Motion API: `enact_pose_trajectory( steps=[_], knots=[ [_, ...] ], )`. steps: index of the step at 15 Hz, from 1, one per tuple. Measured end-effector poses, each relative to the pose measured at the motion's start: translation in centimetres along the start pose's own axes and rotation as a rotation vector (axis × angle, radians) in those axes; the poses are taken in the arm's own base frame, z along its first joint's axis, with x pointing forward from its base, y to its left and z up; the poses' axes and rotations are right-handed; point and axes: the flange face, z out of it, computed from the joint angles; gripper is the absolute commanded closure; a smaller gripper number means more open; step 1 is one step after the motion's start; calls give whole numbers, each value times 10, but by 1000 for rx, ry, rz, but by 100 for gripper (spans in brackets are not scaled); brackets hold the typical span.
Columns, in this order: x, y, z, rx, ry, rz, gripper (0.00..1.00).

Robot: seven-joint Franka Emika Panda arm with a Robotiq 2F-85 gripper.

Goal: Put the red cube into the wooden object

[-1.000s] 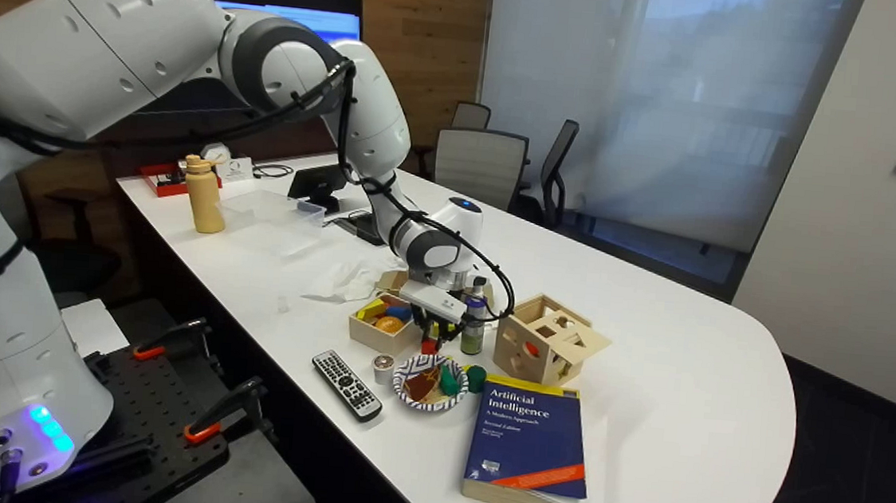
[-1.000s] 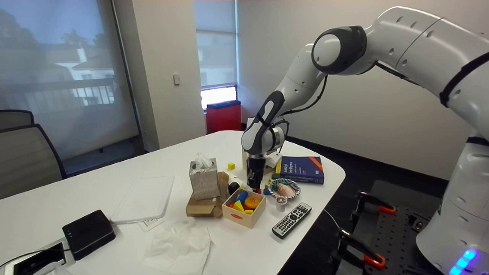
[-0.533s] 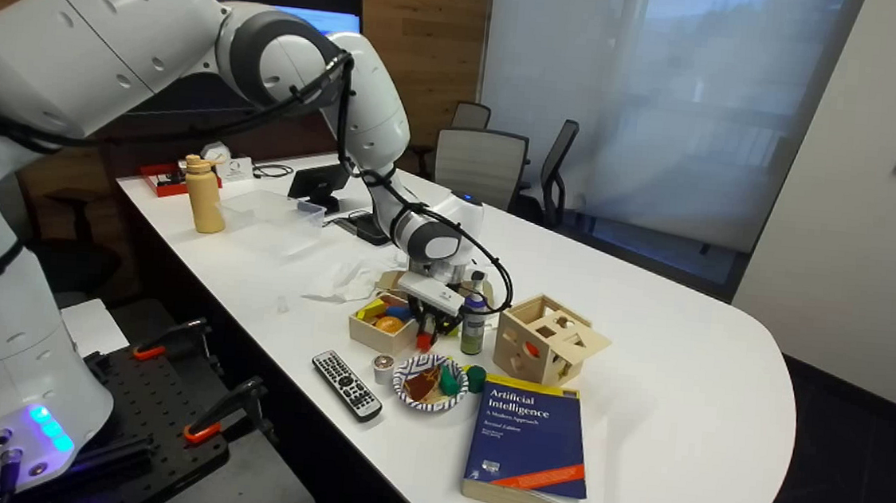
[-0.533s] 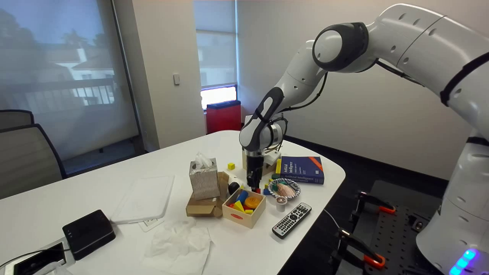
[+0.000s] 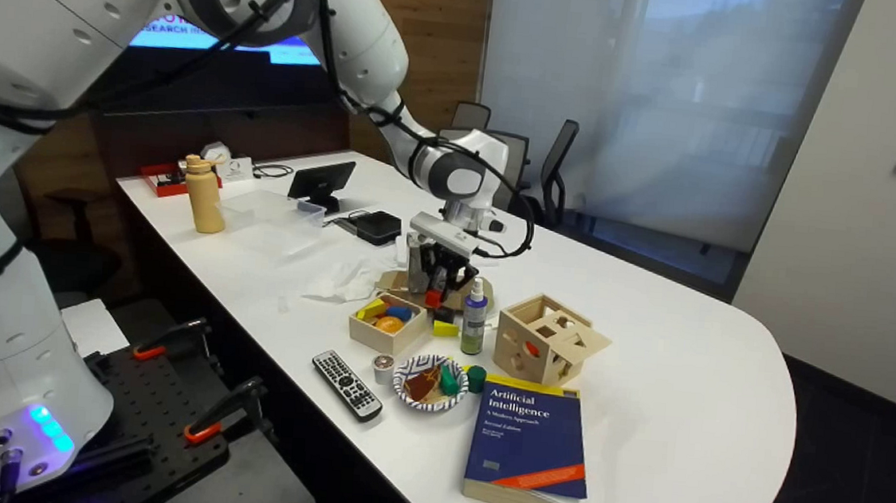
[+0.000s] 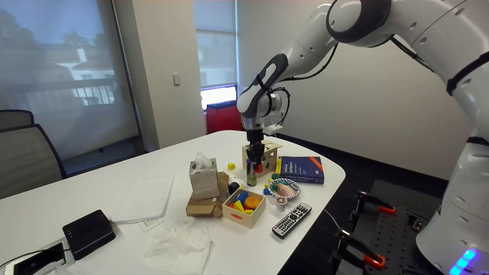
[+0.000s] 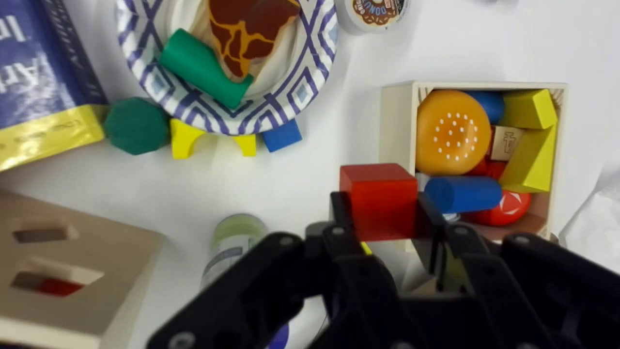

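Observation:
The red cube (image 7: 382,208) is held between my fingertips in the wrist view. It also shows in both exterior views (image 5: 434,298) (image 6: 258,168), raised above the table. My gripper (image 7: 380,215) is shut on it and points down; it also shows in both exterior views (image 5: 437,284) (image 6: 255,158). The wooden object (image 5: 518,355) is a pale box with dark cut-out holes and a slanted lid on top. It stands apart from the gripper, at lower left in the wrist view (image 7: 104,247), and partly behind the gripper in an exterior view (image 6: 271,169). Something red shows through its holes.
A spray bottle (image 5: 473,329) stands between gripper and wooden object. A small crate of blocks (image 5: 376,337), a patterned bowl (image 5: 403,392), a remote (image 5: 347,386) and a thick blue book (image 5: 525,441) lie nearer the robot. A tissue box (image 6: 204,181) stands beside the crate.
My gripper has risen from low beside the crate, carrying the red cube up off the table with it. The spray bottle and blocks behind it are now more exposed.

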Motion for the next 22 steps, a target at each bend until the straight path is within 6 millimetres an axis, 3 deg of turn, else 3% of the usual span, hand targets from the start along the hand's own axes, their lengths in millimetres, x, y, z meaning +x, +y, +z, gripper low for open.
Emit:
enact_pose_trajectory(
  steps=[6, 10, 15, 22],
  knots=[
    [-21, 33, -119, -31, 88, 79, 90],
    [-32, 73, -157, -43, 162, 155, 90],
    [-42, 114, -162, -68, 198, 218, 90],
    [-28, 141, -128, -93, 234, 294, 90]
  ],
)
